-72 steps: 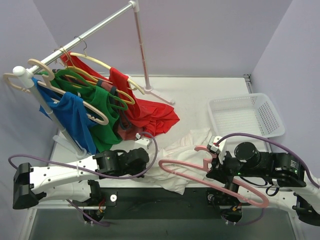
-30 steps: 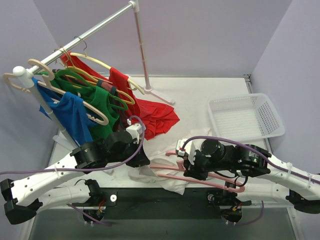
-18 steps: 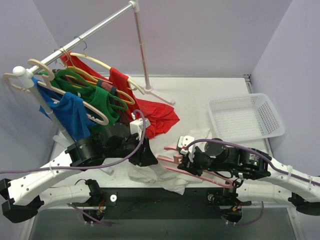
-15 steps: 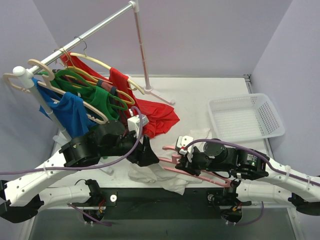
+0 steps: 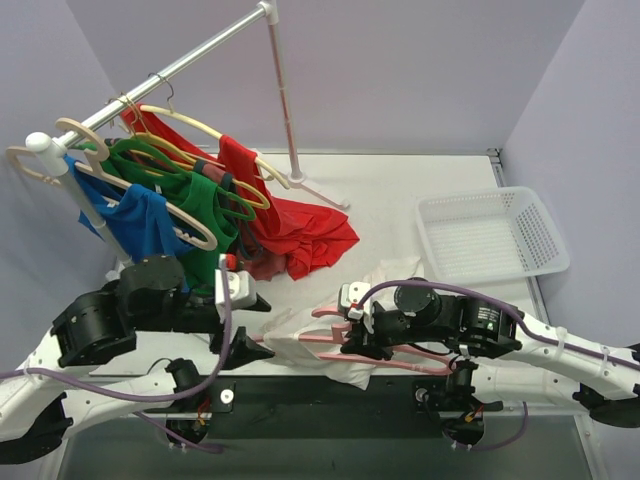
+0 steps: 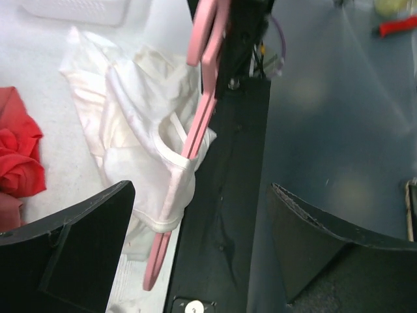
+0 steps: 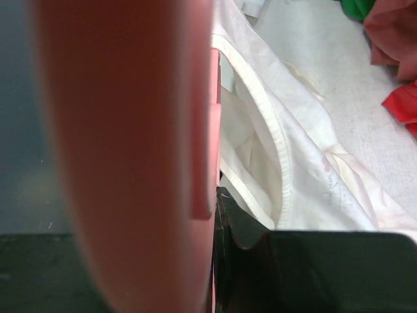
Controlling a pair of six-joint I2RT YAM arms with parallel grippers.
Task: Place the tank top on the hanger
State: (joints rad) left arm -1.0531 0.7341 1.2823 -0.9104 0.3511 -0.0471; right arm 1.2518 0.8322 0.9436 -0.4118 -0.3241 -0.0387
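The white tank top (image 5: 345,362) lies crumpled at the table's near edge. The pink hanger (image 5: 318,338) lies across it, and one arm of the hanger runs through a strap loop of the tank top (image 6: 146,130), as the left wrist view shows. My right gripper (image 5: 353,335) is shut on the hanger (image 7: 130,163) close to its hook; the hanger fills the right wrist view beside the cloth (image 7: 293,150). My left gripper (image 5: 260,328) hangs open and holds nothing, left of the cloth. Its fingers (image 6: 71,254) stand wide apart just short of the hanger's tip (image 6: 195,130).
A clothes rack (image 5: 285,95) at the back left carries beige hangers with blue, green (image 5: 205,215) and red garments. A red garment (image 5: 305,235) trails onto the table. A white basket (image 5: 490,235) sits at the right. A dark strip (image 6: 228,215) borders the near edge.
My left gripper has opened, let go of the tank top and risen. My right gripper has carried the hanger leftward into the cloth.
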